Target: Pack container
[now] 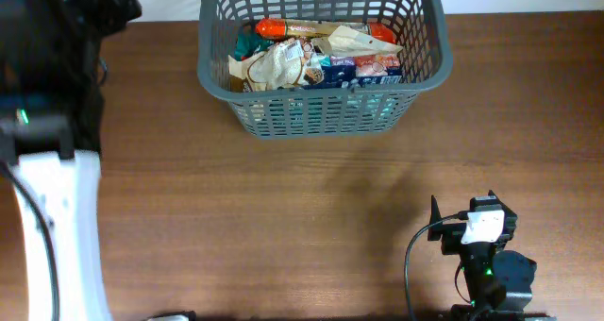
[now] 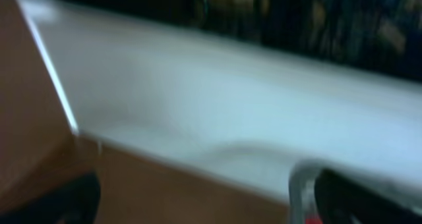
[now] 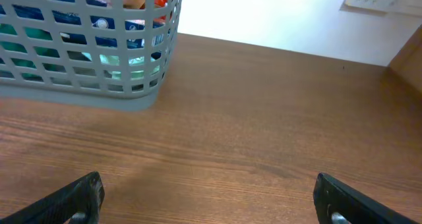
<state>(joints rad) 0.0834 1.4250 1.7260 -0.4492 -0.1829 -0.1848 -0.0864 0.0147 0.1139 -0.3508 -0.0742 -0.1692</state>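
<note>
Where container sits, wooden table (white wall)

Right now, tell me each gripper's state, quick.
Left gripper: open, holding nothing, though its view is blurred.
Right gripper: open, holding nothing.

Desk bare btwn basket & right tool: wide free lane. Basket top open, but piled w/ snack packs. Left arm blocks desk's left edge.
</note>
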